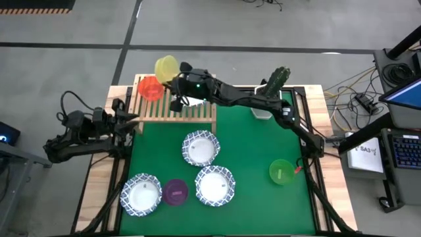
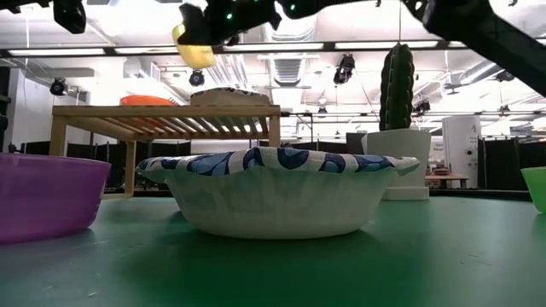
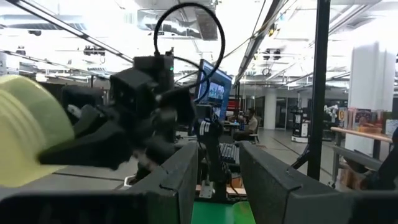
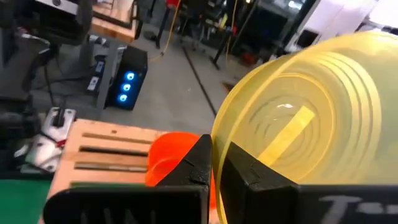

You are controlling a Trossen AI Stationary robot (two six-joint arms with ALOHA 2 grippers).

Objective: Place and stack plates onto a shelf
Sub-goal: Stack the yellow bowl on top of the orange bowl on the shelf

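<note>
Right gripper (image 1: 175, 74) pinches a translucent yellow-green dish (image 1: 166, 67) by its rim, upper centre of the high view, above the slatted shelf (image 1: 191, 108). Three blue-rimmed plates (image 1: 200, 147) lie below. Left gripper (image 1: 131, 122) looks open.

Low view: I get only a thin red sliver of the red dish (image 2: 147, 101) above the shelf (image 2: 166, 112) top. Purple dish (image 2: 47, 194) cut by the edge, green dish (image 2: 536, 188) too. Right wrist view: yellow dish (image 4: 311, 124) runs off frame, hides most of the shelf.
</note>
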